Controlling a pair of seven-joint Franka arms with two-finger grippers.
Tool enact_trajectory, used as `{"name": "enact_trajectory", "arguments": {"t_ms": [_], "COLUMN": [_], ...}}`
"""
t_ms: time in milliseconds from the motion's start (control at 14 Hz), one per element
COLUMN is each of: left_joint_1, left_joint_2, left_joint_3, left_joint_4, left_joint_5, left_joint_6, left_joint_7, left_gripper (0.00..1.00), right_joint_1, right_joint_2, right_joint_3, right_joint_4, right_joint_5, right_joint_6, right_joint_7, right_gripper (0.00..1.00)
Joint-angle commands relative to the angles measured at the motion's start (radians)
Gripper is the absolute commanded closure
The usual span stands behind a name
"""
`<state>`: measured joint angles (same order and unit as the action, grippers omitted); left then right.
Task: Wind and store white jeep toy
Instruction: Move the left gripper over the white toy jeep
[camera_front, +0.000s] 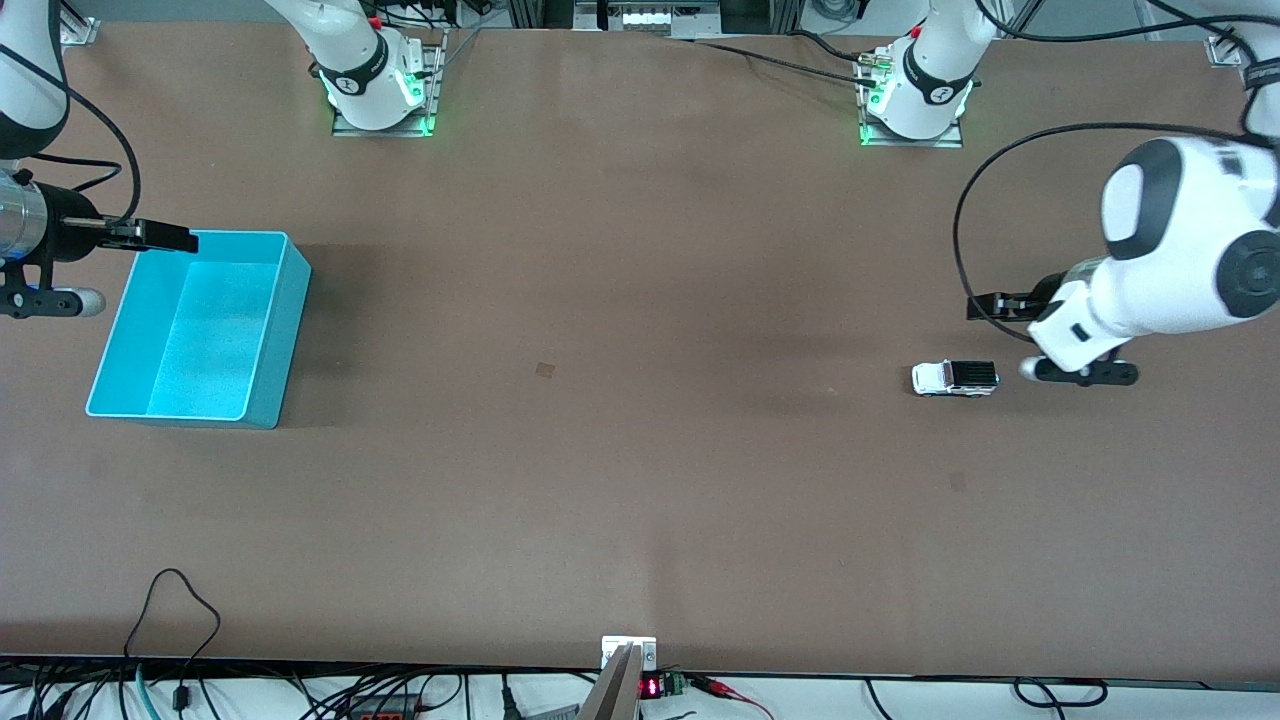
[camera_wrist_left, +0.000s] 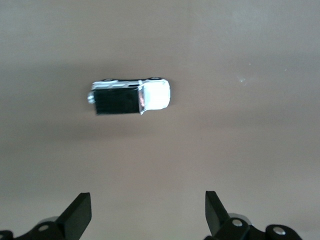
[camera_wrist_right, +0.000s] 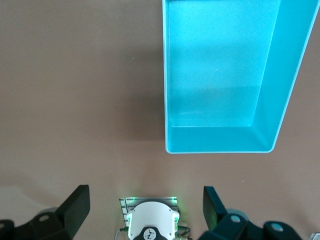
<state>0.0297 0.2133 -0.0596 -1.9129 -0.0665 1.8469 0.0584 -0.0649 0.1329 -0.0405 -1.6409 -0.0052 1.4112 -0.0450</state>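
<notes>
The white jeep toy (camera_front: 955, 377) sat upright on its wheels on the brown bench (camera_front: 620, 450), toward the left arm's end, its black ribbed roof facing up and its white hood pointing toward the right arm's end. Nothing touched it. The left pincer (camera_front: 985, 306) hung in the air over bare bench just beside the toy, on the side toward the robots' bases, its dark fingers spread wide and empty; in the left wrist view the two fingertips (camera_wrist_left: 80, 212) stood well apart with the white jeep toy (camera_wrist_left: 131, 96) lying clear of them and not between them, casting a soft shadow on the bench (camera_wrist_left: 240, 150). Toward the right arm's end of the bench stood an open cyan bin (camera_front: 280, 330), well apart from the toy, with nothing visible inside it. The right pincer (camera_front: 165, 238) hovered over the bin's rim on the side toward the robots' bases, likewise spread wide and holding nothing; the right wrist view showed its fingertips (camera_wrist_right: 77, 205) far apart, the cyan bin (camera_wrist_right: 170, 100) and its bare floor, and the right arm's own base (camera_wrist_right: 151, 220) with green lights. A small dark mark (camera_front: 545, 370) lay on the bench between bin and toy.
</notes>
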Motion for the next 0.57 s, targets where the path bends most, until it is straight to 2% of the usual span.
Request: {"name": "enact_trajectory", "arguments": {"t_ms": [0, 286, 430, 501], "left_joint_1": [0.016, 0.021, 0.029, 0.032], "left_joint_2": [-0.032, -0.002, 0.038, 0.052], "left_joint_3": [-0.019, -0.019, -0.019, -0.019], "left_joint_4": [-0.119, -0.15, -0.143, -0.147], "left_joint_5": [0.028, 0.172, 0.21, 0.218], "left_joint_6": [0.141, 0.227, 0.239, 0.289], "left_joint_7": [0.154, 0.423, 0.567, 0.66], "left_gripper": [0.0, 0.0, 0.0, 0.0], "right_joint_1": [-0.016, -0.013, -0.015, -0.016], "right_joint_2": [-0.001, -0.001, -0.001, -0.001], "right_joint_3": [0.005, 0.005, 0.005, 0.005], "right_joint_4": [0.009, 0.007, 0.007, 0.007], "right_joint_5": [-0.009, -0.004, -0.002, -0.001], "right_joint_6": [-0.034, -0.034, -0.034, -0.034], "right_joint_7": [-0.01, -0.01, -0.009, -0.007], "right_gripper": [0.0, 0.0, 0.0, 0.0]}}
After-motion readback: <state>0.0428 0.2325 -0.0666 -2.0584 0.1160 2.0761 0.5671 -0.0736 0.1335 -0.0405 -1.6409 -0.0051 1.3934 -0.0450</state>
